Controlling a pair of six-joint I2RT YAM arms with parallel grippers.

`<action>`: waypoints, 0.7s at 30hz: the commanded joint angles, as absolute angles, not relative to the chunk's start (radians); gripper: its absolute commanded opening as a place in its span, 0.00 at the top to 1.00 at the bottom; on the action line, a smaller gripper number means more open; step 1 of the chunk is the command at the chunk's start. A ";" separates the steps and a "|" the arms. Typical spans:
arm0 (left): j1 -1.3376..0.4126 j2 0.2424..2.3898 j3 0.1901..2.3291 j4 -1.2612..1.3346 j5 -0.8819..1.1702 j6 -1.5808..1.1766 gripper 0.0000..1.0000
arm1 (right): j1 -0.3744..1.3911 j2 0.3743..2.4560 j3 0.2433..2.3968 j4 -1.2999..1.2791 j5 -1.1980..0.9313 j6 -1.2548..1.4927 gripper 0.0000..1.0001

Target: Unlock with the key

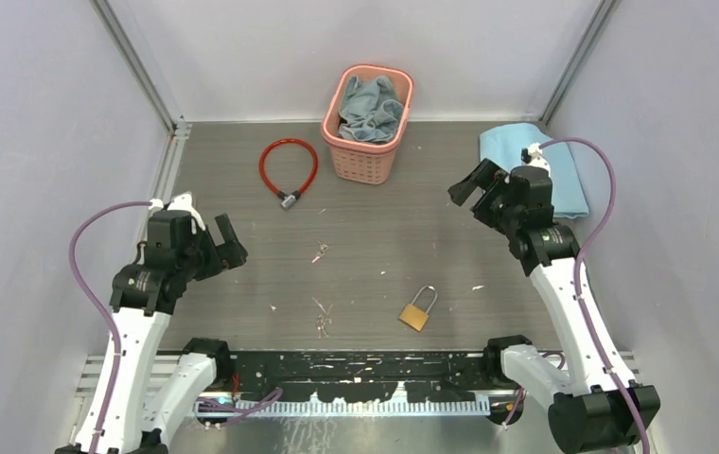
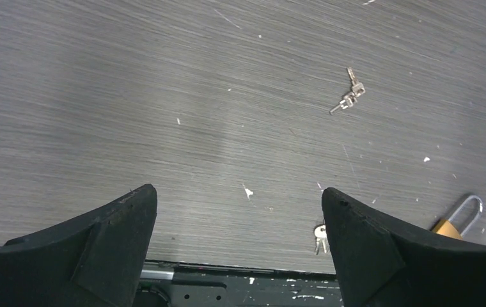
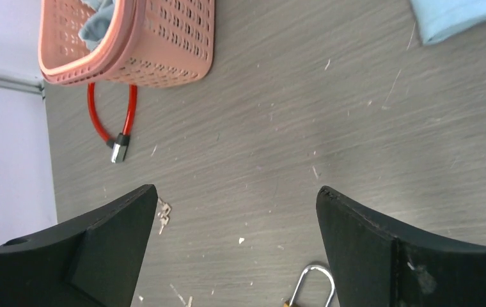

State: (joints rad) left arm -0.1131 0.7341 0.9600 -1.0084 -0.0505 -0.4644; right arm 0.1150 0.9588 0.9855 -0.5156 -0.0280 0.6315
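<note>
A brass padlock [image 1: 416, 309] with a silver shackle lies on the grey table, near the front and right of centre. One small bunch of keys [image 1: 320, 252] lies mid-table and another bunch [image 1: 322, 324] lies near the front edge. I cannot tell which key fits the padlock. My left gripper [image 1: 231, 242] hovers open at the left with nothing in it; its wrist view shows both key bunches [image 2: 351, 91] [image 2: 320, 235] and the padlock [image 2: 461, 217]. My right gripper [image 1: 470, 183] hangs open and empty at the right rear, and its wrist view shows the padlock's shackle [image 3: 314, 281] below it.
A red cable lock [image 1: 288, 170] lies at the back left. Beside it stands a pink basket [image 1: 389, 156] holding a blue-grey cloth. A light blue cloth [image 1: 564, 175] lies at the back right. White specks litter the table.
</note>
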 commanded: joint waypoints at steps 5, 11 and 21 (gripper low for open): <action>-0.118 0.733 0.954 -0.947 0.058 -0.426 0.00 | 0.115 0.995 1.025 -0.662 -0.035 0.765 0.00; -0.117 0.745 0.953 -0.930 0.129 -0.406 0.00 | 0.129 1.039 1.035 -0.834 -0.008 0.838 0.00; -0.117 0.769 0.951 -0.930 0.144 -0.402 0.00 | 0.405 1.018 0.931 -1.015 0.291 1.025 0.00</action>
